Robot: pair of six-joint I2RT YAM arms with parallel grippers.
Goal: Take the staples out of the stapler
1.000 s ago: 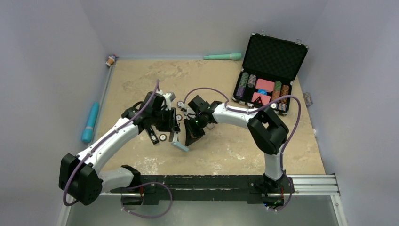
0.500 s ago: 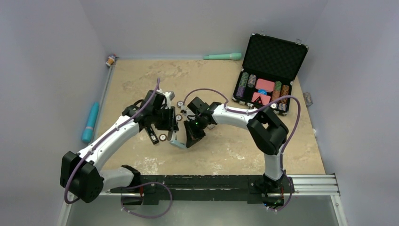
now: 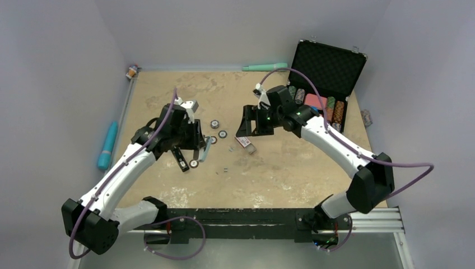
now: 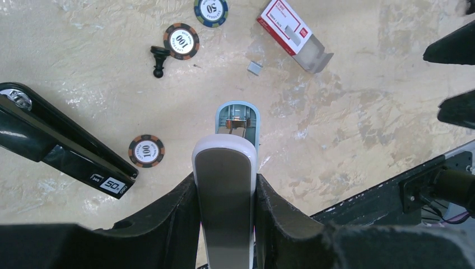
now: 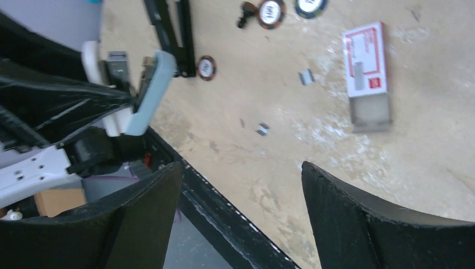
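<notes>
A stapler point(image 4: 61, 148), black and slim, lies flat on the worktop point(image 3: 280, 168) left of centre in the overhead view. Its two arms are parted in a narrow V, and a "50" label shows at its near end. A "100" poker chip point(image 4: 146, 151) sits just beside its tip.

The left gripper point(image 4: 226, 190) is clamped on an open light-blue and white stapler. Both fingers press its sides, and a metal insert shows in its rounded nose. The held stapler hangs above the worktop just right of the black one, apart from it.

The staples point(image 4: 255, 68) are loose on the bare worktop as short silvery pieces. One lies near the mouth of a red-and-white box point(image 4: 291, 35), whose grey inner tray is pulled partly out. A second piece point(image 5: 262, 129) lies lower in the right wrist view, well apart from the box.

The right gripper point(image 3: 250, 121) hovers above the box at upper centre of the overhead view, its fingers spread wide and holding nothing.

Above the held stapler in the left wrist view lie another "100" chip point(image 4: 181, 40), a "50" chip point(image 4: 211, 9) and a small black pawn-shaped piece point(image 4: 158, 59).

At upper right a black poker chip case point(image 3: 330, 64) stands with its lid up and stacked chips inside. A teal wand point(image 3: 266, 67) rests along the far wall. A blue rounded rod point(image 3: 107, 145) lies by the left wall.
</notes>
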